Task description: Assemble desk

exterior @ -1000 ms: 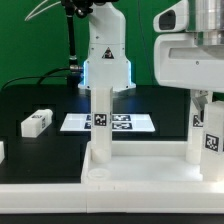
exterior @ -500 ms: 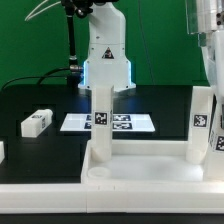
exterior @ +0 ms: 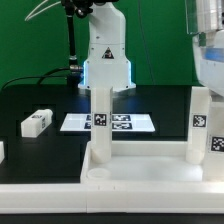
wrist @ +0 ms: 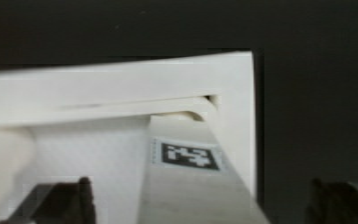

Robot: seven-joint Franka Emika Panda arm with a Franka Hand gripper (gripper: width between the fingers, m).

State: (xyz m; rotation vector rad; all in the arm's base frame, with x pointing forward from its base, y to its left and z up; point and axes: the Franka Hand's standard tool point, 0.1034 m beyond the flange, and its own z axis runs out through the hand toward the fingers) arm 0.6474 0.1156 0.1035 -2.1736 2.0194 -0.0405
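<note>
Below your tool point(wrist: 194, 205), its fingers point(wrist: 60, 203) spread apart and gripping nothing, a tagged leg point(wrist: 202, 150) stands upright in the desk top's point(exterior: 140, 178) corner.

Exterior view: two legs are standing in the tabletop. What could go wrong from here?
1. The gripper hangs open right over the right leg; a sideways move could knock it, if it is loosely seated.
2. A loose leg lies beside the marker board; reaching for it means clearing the standing left leg.

marker board point(exterior: 108, 122) flat on black table point(exterior: 40, 100) | green backdrop point(exterior: 25, 40) behind
</note>
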